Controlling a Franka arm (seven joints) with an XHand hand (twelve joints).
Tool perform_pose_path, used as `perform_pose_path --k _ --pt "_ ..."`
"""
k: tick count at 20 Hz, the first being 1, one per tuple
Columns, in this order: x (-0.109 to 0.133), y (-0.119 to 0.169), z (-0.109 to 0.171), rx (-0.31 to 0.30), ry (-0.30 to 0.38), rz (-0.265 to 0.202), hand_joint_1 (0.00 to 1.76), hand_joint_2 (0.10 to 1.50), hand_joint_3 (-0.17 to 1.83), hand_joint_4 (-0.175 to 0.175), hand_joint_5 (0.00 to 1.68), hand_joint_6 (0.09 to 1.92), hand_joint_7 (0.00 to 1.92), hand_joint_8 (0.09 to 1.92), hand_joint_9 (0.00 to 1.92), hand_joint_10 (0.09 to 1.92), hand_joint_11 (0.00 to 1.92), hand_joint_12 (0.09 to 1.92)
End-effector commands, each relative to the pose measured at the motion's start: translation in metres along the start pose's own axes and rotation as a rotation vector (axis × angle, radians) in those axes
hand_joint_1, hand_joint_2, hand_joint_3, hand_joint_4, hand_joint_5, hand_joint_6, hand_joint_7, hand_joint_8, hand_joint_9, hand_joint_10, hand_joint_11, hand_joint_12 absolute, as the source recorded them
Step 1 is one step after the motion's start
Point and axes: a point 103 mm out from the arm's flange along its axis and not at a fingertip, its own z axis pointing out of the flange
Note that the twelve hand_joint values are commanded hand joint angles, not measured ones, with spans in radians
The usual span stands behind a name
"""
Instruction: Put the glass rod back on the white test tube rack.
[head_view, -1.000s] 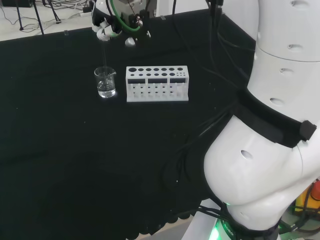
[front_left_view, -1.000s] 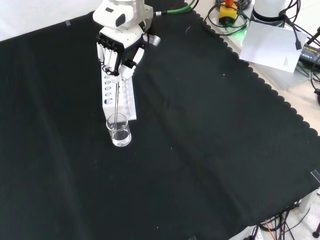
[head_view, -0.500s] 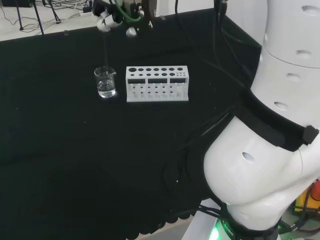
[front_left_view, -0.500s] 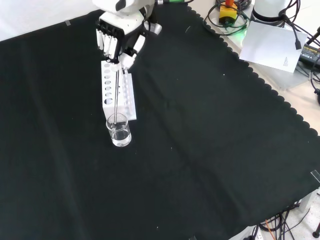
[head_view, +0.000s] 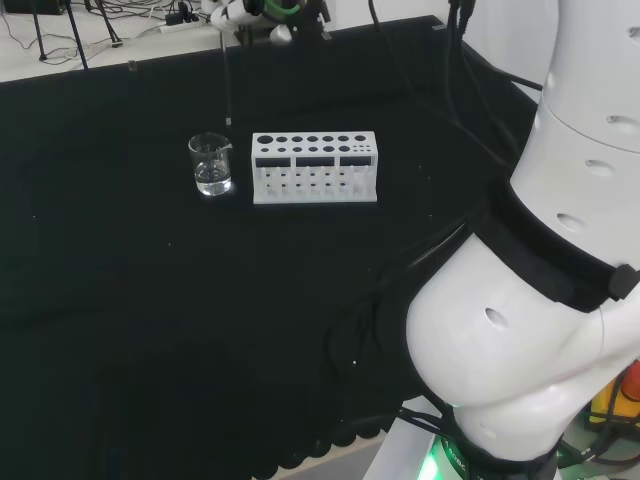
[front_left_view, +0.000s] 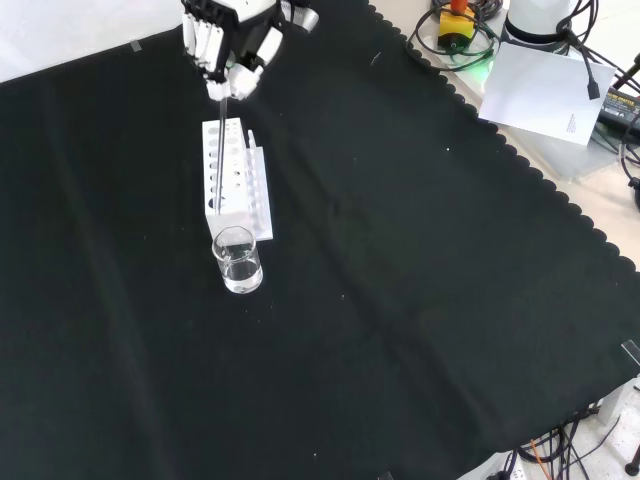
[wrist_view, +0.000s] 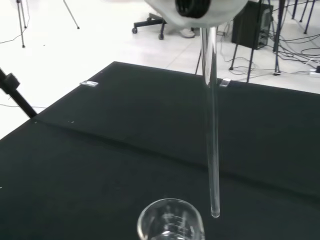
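Glass is what the thin rod (wrist_view: 212, 125) is made of, and it hangs straight down in the air, pinched at its top end by the curled fingers (front_left_view: 222, 72) of the hand (front_left_view: 225, 45). In the wrist view the rod's tip floats just to the right of the rim of the small beaker (front_left_view: 237, 260), free of it. In the head view the rod (head_view: 226, 80) sits at about 11 o'clock from the white test tube rack (head_view: 314, 167), with the beaker (head_view: 211, 164) just beside the rack at 9 o'clock.

I think a few things could go wrong. The rod is long and held at one end, so a quick move could make it swing and miss the small holes. If it comes down too soon, the tip could hit the beaker's rim or the rack's top and chip. It could also slip through the fingers and fall onto the black surface (front_left_view: 420, 300).
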Motion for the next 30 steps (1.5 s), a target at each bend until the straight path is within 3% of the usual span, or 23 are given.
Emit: perform_pose_path --k 1,15,19,25,30 --pt "-0.026 -0.021 -0.009 0.01 -0.018 0.044 1.3 1.04 0.01 -0.175 1.15 0.42 1.15 1.04 1.59 0.95 1.42 1.12" --pt "-0.073 -0.06 -0.017 0.009 -0.035 0.152 1.3 1.04 0.01 -0.175 1.15 0.42 1.15 1.05 1.59 0.95 1.42 1.12" --pt "-0.073 -0.061 -0.015 0.016 -0.037 0.155 1.3 1.05 0.01 -0.175 1.15 0.42 1.15 1.05 1.59 0.95 1.42 1.12" --pt "-0.072 -0.084 -0.016 0.009 -0.043 0.153 1.3 1.05 0.01 -0.175 1.15 0.42 1.15 1.05 1.59 0.95 1.42 1.12" --pt "-0.064 -0.081 -0.014 0.017 -0.045 0.15 1.3 1.05 0.01 -0.175 1.15 0.42 1.15 1.05 1.59 0.95 1.43 1.12"
